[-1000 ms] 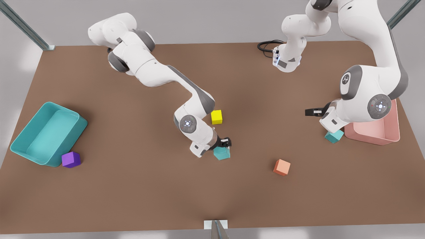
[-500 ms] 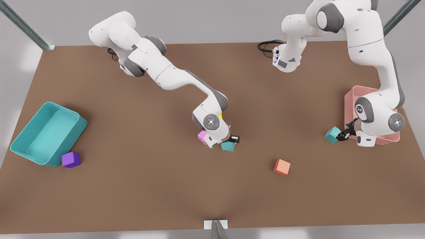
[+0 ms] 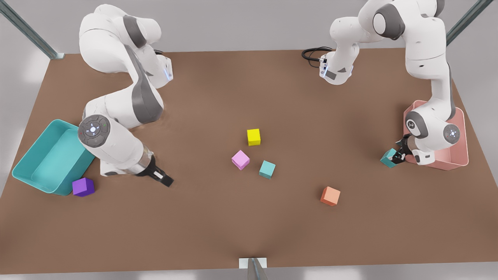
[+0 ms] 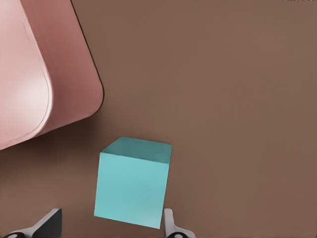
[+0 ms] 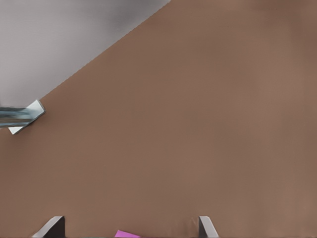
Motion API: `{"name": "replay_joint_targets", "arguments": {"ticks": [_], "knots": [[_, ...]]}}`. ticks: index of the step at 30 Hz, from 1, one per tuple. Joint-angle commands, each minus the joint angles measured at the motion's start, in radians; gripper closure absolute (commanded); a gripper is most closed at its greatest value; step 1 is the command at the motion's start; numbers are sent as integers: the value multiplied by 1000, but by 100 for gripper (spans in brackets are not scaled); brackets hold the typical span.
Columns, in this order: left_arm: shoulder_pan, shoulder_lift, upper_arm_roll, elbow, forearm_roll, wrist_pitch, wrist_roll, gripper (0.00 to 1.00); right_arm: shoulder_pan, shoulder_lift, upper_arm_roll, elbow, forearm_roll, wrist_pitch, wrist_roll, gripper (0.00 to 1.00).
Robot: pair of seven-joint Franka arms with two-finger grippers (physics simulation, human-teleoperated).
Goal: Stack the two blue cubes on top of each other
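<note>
Right now one blue cube [image 3: 267,169] sits free in the middle of the brown table [image 3: 218,229], just beside the pink cube [image 3: 240,160], with the yellow cube [image 3: 253,137] a little behind and the orange cube [image 3: 330,195] off toward the front view's right. Over at the front view's right, the second blue cube [image 4: 132,188] rests near the corner of the pink bin [image 3: 459,155], and the left gripper [image 3: 397,156] is right on it, fingers [image 4: 168,223] spread wide, one either side, not pinching. At the front view's left, the right gripper [image 3: 165,179] hangs high over bare table, fingers apart and empty, near the purple cube [image 3: 83,186] and the teal bin [image 3: 23,163].
</note>
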State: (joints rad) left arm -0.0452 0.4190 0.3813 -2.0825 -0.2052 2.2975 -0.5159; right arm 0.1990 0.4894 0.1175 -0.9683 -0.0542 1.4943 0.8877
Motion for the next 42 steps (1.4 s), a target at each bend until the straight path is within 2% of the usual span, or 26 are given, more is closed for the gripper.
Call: {"name": "replay_joint_targets", "arguments": {"ticks": [1, 2, 3, 5, 18, 19, 20, 21, 23, 28, 32, 33, 34, 38, 42], "knots": [[-1, 7, -1, -2, -22, 54, -41, 0, -7, -203, -33, -165, -122, -401, -782, 0], [-1, 10, -1, -2, -22, 56, -33, 0, -9, -333, -33, -256, -99, -407, -779, 0], [-7, 15, -1, -2, -37, 56, -33, 0, -15, -379, -33, -283, -30, -408, -782, 0], [-12, 24, -1, -2, -54, 56, -33, 0, -23, -368, -33, -331, 16, -394, -771, 0], [-2, 95, -1, -2, -112, 120, 42, 0, -16, -330, -33, -322, 17, -390, -766, 0], [-5, 96, -1, -1, -120, 120, 42, 5, -16, -330, -32, -323, 17, -390, -766, 0], [-5, 98, -1, -2, -122, 122, 42, 26, -16, -330, -32, -325, 17, -390, -765, 0], [-5, 98, -1, -2, -122, 120, 40, 40, -16, -330, -32, -326, 19, -390, -760, 0], [-5, 98, -1, -2, -122, 120, 40, 55, -15, -328, -32, -325, 19, -390, -759, 0], [-137, -23, -18, -1, -117, 79, 34, 54, -15, -321, -32, -323, 22, -387, -759, 0], [-393, -78, -19, 4, -112, 79, 16, 54, -15, -321, -32, -325, 22, -387, -759, 0], [-404, -77, -101, 38, -114, 77, -81, 54, -15, -321, -32, -325, 22, -387, -759, 0], [-432, -65, -136, 81, -114, 57, -151, 54, -15, -321, -32, -326, 22, -387, -759, 0], [-656, 0, -136, 235, -112, -53, -271, 54, -15, -321, -33, -328, 22, -387, -759, 0], [-743, 133, -137, 403, -111, -53, -490, 50, -15, -321, -41, -328, 20, -385, -759, 0]]}}
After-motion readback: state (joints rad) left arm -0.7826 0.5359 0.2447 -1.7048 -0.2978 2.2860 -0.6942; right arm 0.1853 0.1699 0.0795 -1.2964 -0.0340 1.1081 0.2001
